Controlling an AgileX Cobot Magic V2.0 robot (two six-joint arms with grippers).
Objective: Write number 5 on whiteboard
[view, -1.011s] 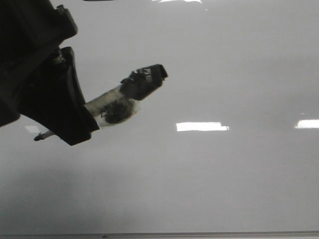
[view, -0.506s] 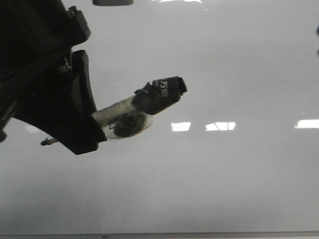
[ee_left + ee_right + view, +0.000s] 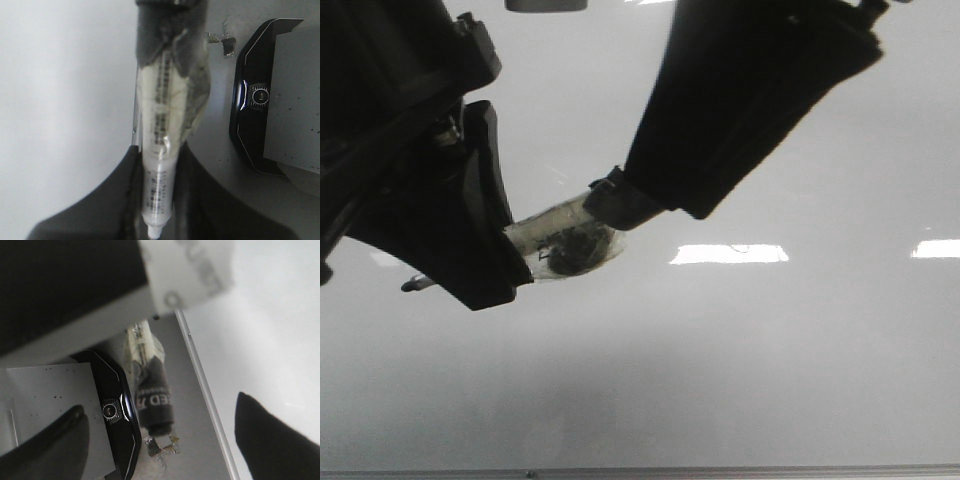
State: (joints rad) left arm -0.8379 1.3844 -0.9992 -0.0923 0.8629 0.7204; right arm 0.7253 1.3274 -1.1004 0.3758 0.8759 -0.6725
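while one marker (image 3: 565, 240) sits clamped | two hands | one whiteboard (image 3: 770, 360)

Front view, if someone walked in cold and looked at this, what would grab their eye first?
Two big black grippers fill the upper half: the left gripper clamps a tape-wrapped clear marker with a black cap, and the right gripper reaches down from the upper right over the cap end. Behind them lies the glossy pale grey whiteboard, with bright rectangular light reflections and no drawn line visible.
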